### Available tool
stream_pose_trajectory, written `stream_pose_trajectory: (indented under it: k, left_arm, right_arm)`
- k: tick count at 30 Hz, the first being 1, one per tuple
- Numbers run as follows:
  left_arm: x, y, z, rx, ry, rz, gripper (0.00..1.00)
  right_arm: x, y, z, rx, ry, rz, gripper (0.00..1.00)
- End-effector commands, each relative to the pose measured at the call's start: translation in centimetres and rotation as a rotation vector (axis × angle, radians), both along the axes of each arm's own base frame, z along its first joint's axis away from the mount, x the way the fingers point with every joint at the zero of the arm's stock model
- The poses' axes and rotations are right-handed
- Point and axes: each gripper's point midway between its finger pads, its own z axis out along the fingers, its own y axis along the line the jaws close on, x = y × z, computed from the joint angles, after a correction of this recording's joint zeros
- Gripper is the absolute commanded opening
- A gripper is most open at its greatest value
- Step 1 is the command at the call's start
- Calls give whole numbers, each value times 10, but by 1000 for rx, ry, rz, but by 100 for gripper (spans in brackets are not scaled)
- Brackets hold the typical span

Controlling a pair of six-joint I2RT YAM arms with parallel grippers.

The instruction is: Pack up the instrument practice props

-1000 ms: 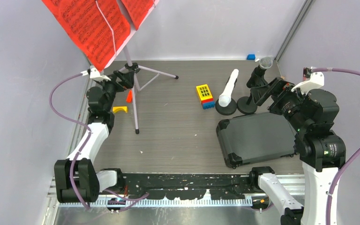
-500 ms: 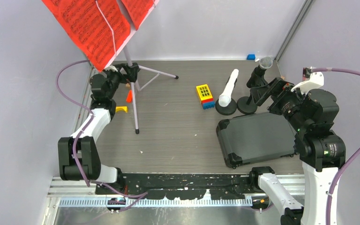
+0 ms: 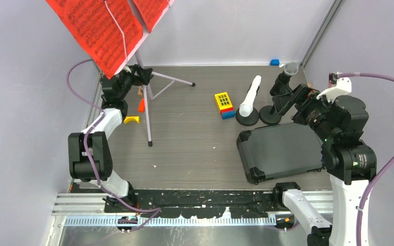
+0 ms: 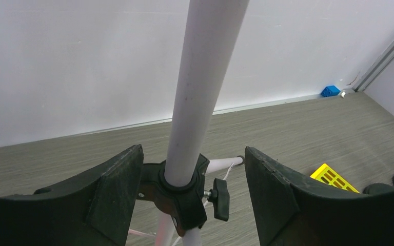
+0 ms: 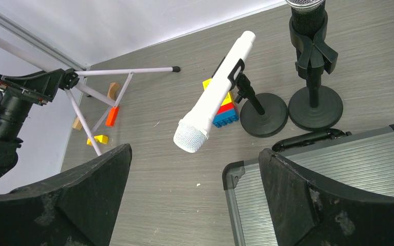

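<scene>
My left tool [image 4: 192, 156] straddles the pale lilac tubular post of the tripod music stand [image 4: 205, 66], far-left on the grey bench [image 3: 195, 148] — jaws apart, neither pad touching, nothing gripped. Post's long axis runs roughly upright between them. My right tool [image 5: 195, 154] spread wide, empty — well apart.

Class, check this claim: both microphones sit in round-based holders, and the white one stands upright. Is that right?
No. The white microphone leans steeply in its holder, head low, as the right wrist view shows. The rest holds.
</scene>
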Motion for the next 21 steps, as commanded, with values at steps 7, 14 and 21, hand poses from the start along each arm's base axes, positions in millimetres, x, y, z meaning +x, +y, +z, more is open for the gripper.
stream_pose_trajectory:
  k: [7, 14, 21]
  left_arm:
    - [11, -7, 43, 1, -119, -68, 70]
    - [18, -10, 42, 26, -107, -90, 59]
    - [25, -8, 23, 71, -56, -89, 53]
  right_arm:
    - [4, 4, -2, 2, 9, 22, 100]
    - [4, 4, -2, 4, 10, 24, 100]
    - [4, 5, -5, 7, 17, 28, 100]
